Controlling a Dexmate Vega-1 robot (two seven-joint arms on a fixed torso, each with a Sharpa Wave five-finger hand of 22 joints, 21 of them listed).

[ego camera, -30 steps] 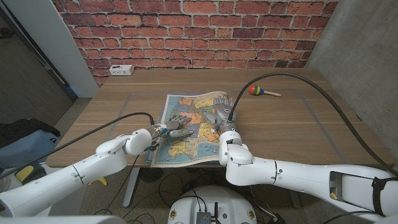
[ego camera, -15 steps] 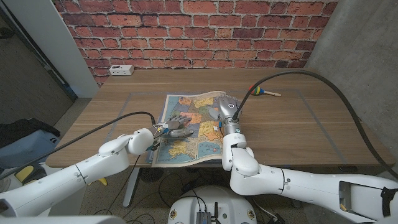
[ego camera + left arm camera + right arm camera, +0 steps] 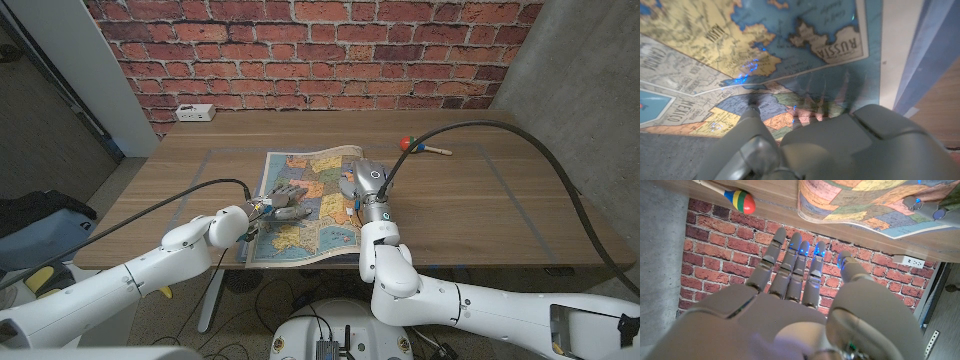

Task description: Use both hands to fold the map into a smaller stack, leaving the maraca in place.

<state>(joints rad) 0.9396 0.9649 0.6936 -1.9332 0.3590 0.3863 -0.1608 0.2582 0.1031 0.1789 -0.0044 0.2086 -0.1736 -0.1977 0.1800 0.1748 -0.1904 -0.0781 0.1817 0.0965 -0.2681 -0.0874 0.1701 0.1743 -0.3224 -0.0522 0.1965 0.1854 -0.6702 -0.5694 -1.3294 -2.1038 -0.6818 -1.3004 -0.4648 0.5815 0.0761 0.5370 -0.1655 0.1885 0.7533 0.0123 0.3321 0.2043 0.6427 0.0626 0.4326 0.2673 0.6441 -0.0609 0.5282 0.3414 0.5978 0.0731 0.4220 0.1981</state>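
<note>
STEP: map already folded in half, lying under both hands | LEFT: left hand [image 3: 283, 200] pressed on the sheet, fingers splayed, nothing gripped | RIGHT: right hand [image 3: 362, 180] raised over the edge, fingers apart, empty | maraca [image 3: 422, 147] well beyond right hand, untouched | NEXT: right hand to keep moving along the folded edge toward the front.

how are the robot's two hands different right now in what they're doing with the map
The left hand rests spread on the map, fingers on the printed sheet, while the right hand is at the map's right edge, fingers extended and holding nothing in its wrist view. The left hand sits mid-map; the right hand sits nearer the maraca. Both are open, and neither grips the paper.
</note>
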